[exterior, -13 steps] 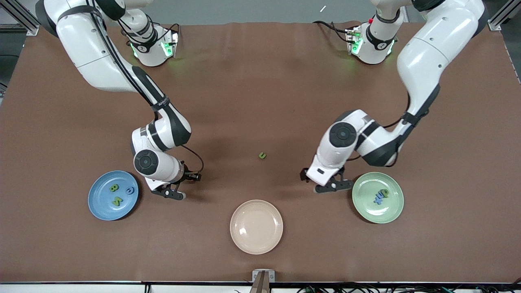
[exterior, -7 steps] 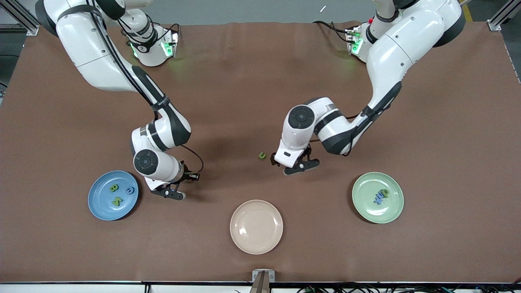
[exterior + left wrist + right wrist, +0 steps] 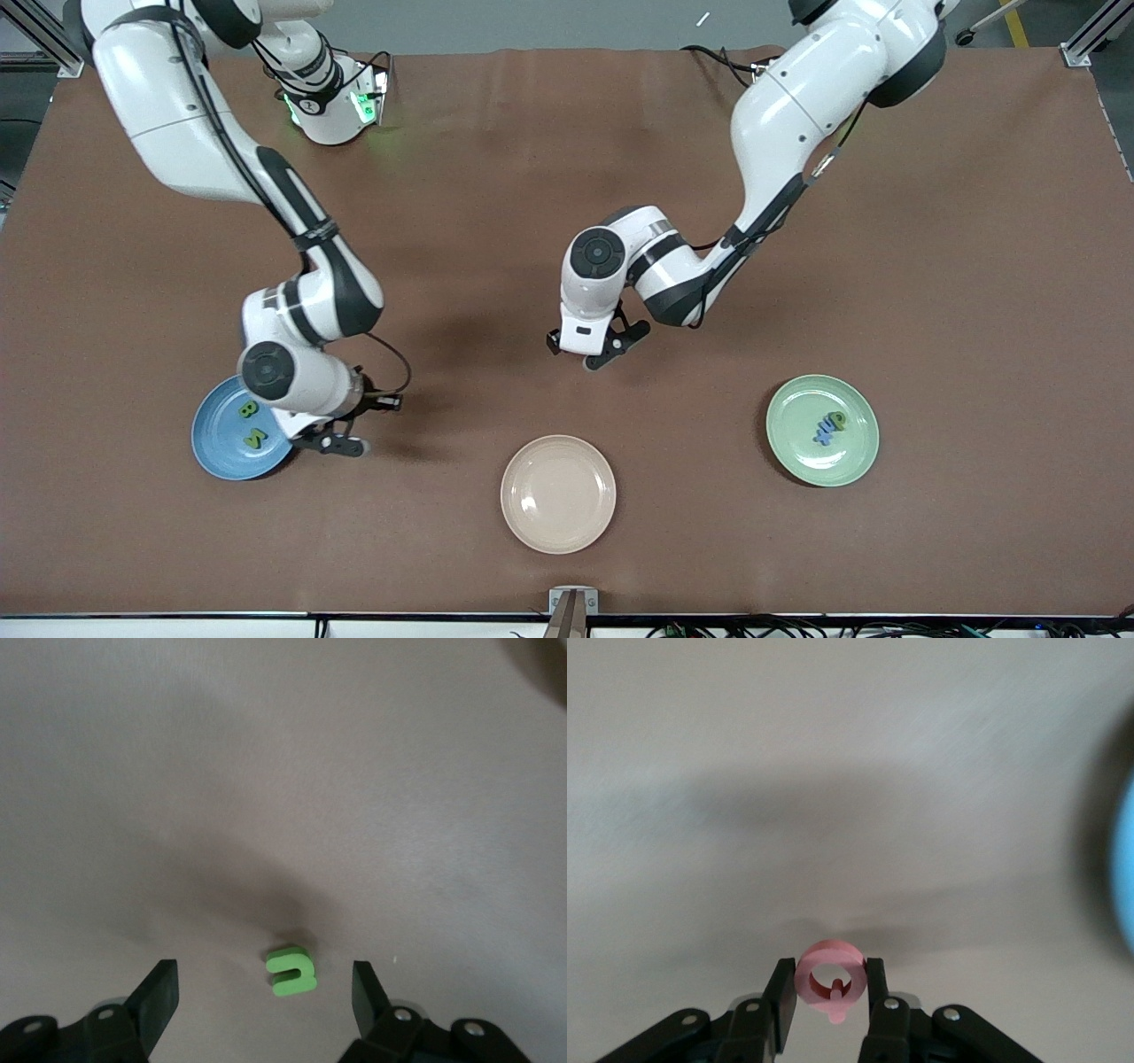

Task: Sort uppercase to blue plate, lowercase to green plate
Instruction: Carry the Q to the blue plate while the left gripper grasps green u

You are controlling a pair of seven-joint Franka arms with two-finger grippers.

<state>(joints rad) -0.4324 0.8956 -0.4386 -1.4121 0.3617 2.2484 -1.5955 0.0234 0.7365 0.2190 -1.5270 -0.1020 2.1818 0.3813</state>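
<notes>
My right gripper (image 3: pixel 341 443) is shut on the pink-red Q (image 3: pixel 826 958) and holds it just above the table beside the blue plate (image 3: pixel 217 443). The plate's edge also shows in the right wrist view (image 3: pixel 1127 868). The green B (image 3: pixel 249 409) and green N (image 3: pixel 255 437) lie on that plate; the blue C is hidden under the right arm. My left gripper (image 3: pixel 592 352) is open and low over the mid-table. The green u (image 3: pixel 292 970) lies on the table between its fingers (image 3: pixel 162 985) and is hidden in the front view. The green plate (image 3: pixel 797 452) holds the blue x (image 3: pixel 823 433), the green p (image 3: pixel 836 419) and another blue letter.
A beige plate (image 3: pixel 558 494) sits on the brown table near the front camera, between the blue and green plates. The arms' bases stand along the table edge farthest from the front camera.
My left gripper moved from beside the green plate to the mid-table over the green u. My right gripper shifted toward the blue plate, and its arm now covers the blue C.
</notes>
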